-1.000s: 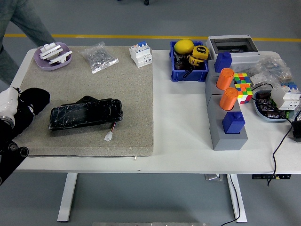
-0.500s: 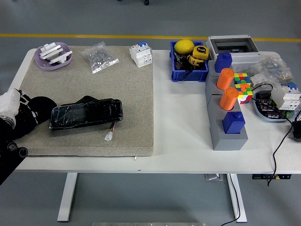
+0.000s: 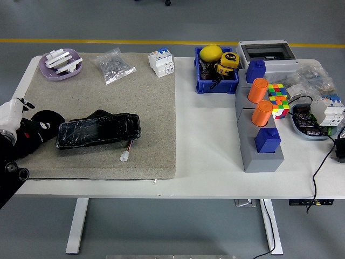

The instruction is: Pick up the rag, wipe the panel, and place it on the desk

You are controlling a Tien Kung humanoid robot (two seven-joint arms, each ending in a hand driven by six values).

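Note:
The black panel (image 3: 98, 130), wrapped in shiny film, lies on the beige mat (image 3: 108, 97) with a small white connector (image 3: 125, 156) on a wire at its front right. A black rag (image 3: 42, 125) lies crumpled on the mat just left of the panel, touching its left end. My left hand (image 3: 12, 114), white with dark fingertips, sits at the left edge of the head view, right beside the rag. Its fingers look loosened and raised off the cloth. My right arm is out of sight.
At the mat's back are a purple dish (image 3: 61, 65) of white parts, a bag of screws (image 3: 113, 65) and a white breaker (image 3: 161, 62). Further right stand a blue bin (image 3: 215, 73), a grey block with orange cylinders (image 3: 260, 127), a colour cube (image 3: 277, 100) and cables.
The rag is still a crumpled heap on the mat. My left hand has opened wider. A person at the top left has left the view.

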